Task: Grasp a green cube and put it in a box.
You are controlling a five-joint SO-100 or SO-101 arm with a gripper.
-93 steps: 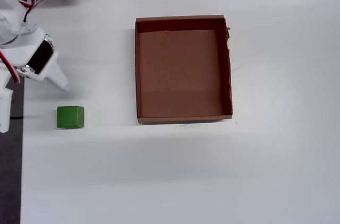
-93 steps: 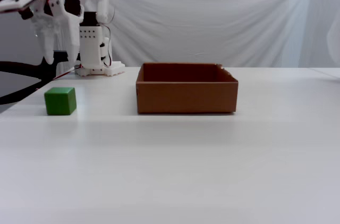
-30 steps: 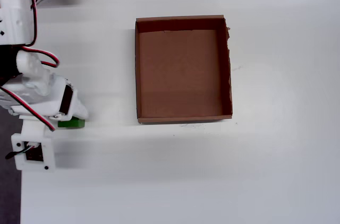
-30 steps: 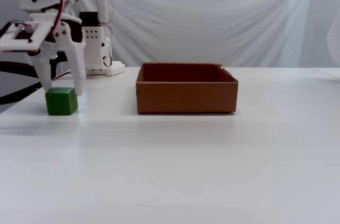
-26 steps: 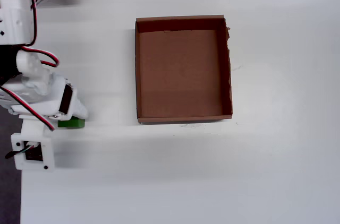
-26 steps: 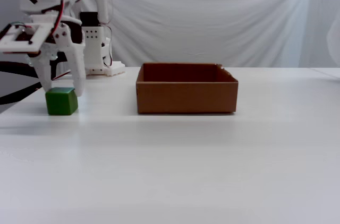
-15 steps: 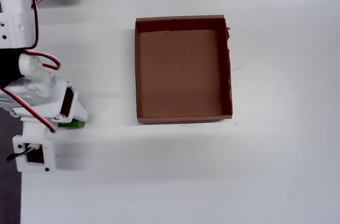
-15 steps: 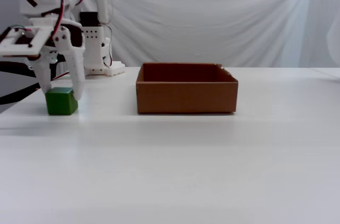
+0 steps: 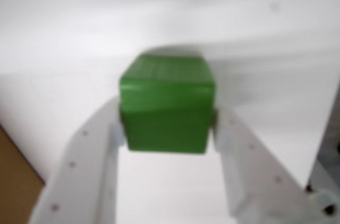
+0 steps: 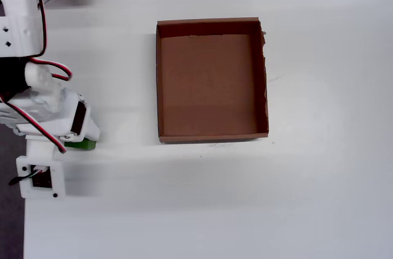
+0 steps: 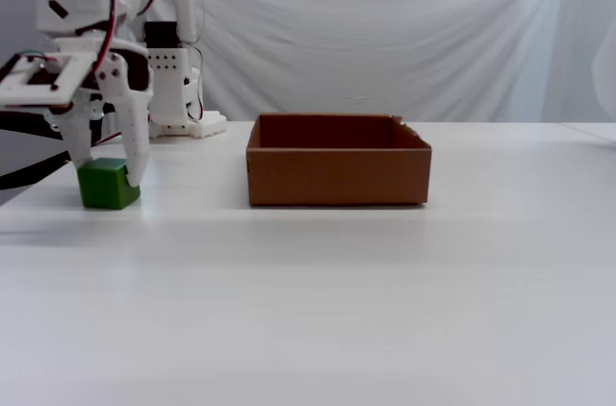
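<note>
From my station, the pincer (image 9: pixel 167 123) has its two white fingers (image 9: pixel 98 160) on either side of the green cube (image 9: pixel 167 104). In the wrist view both inner faces press flat against the cube's sides with no gap that I can see, so I read it as clamped on the cube. That view is blurred, so I cannot vouch for fine detail at the contact.

In the fixed view the green cube (image 11: pixel 108 184) rests on the white counter (image 11: pixel 346 291), well to the left of the box (image 11: pixel 338 173), with the pincer (image 11: pixel 106 175) coming straight down over it and its fingertips reaching low on the cube's sides. I cannot tell whether the cube's underside touches the counter or sits a hair above it.

From overhead, the pincer (image 10: pixel 72 141) and wrist cover most of the cube; only a sliver of green (image 10: pixel 80 144) shows, left of the box (image 10: pixel 158 81) and level with its lower wall. The box lies open and brown, with a ragged edge along its right wall. In the wrist view a brown corner of it (image 9: pixel 15 181) shows at the lower left.
</note>
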